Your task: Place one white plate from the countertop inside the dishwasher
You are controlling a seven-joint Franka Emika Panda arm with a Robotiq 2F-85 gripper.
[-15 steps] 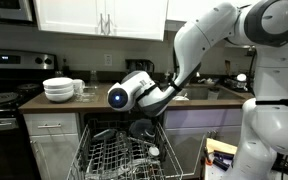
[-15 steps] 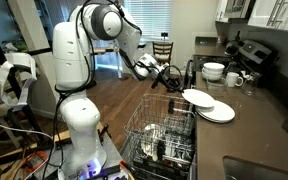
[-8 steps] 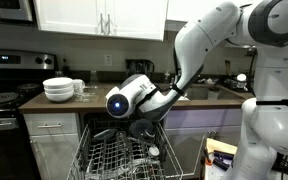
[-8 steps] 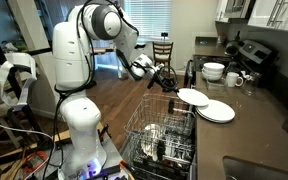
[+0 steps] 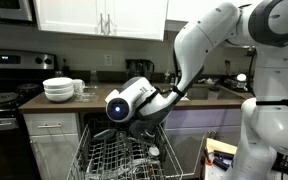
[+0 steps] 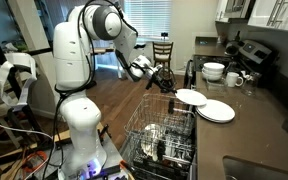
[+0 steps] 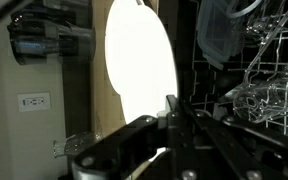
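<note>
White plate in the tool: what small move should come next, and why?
Probably carry the white plate away from the countertop and lower it towards the dishwasher rack. The tool grips its rim, holding it above the counter edge, not yet inside the rack.

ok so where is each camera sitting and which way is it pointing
Exterior view: faces the countertop and wall cabinets head-on, dishwasher low in the middle; the arm enters from picture right.
Exterior view: looks along the countertop towards the stove; robot base and arm at picture left, end effector holding the white plate.
Wrist view: looks past the end effector at the white plate, dishwasher rack beside it.
Shared: both exterior views show the dishwasher; wrist and an exterior view share the plate.
</note>
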